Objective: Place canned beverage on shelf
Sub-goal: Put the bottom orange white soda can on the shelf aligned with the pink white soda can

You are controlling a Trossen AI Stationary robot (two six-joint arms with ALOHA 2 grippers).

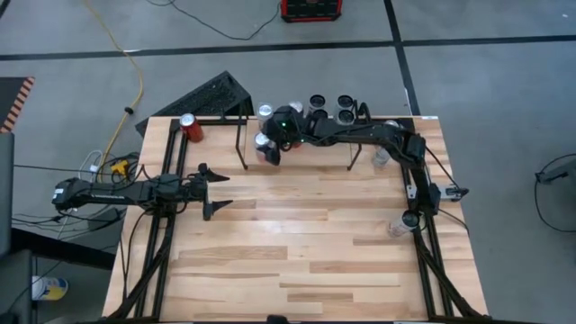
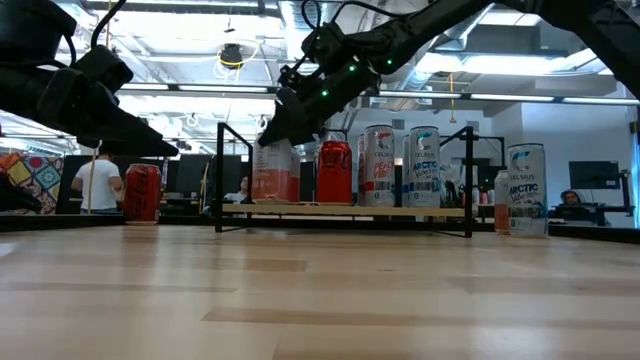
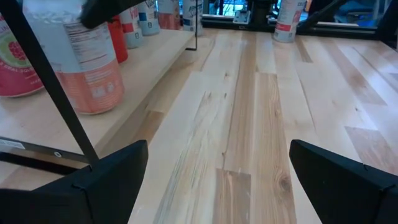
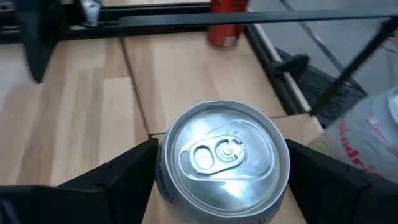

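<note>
Straddling a can (image 4: 222,160) at the shelf's (image 2: 340,210) left end, the right gripper (image 4: 217,171) is closing on it, fingers against both its sides; left gripper (image 1: 216,191) waits wide near the worktop's left edge.

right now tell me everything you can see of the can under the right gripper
The can is a standard-size drink can with a pale pink-orange label and a silver aluminium top, its pull tab unopened. It stands upright at the left end of the shelf, on the light wood board. The right gripper straddles it from above, fingers against both its sides.
</note>
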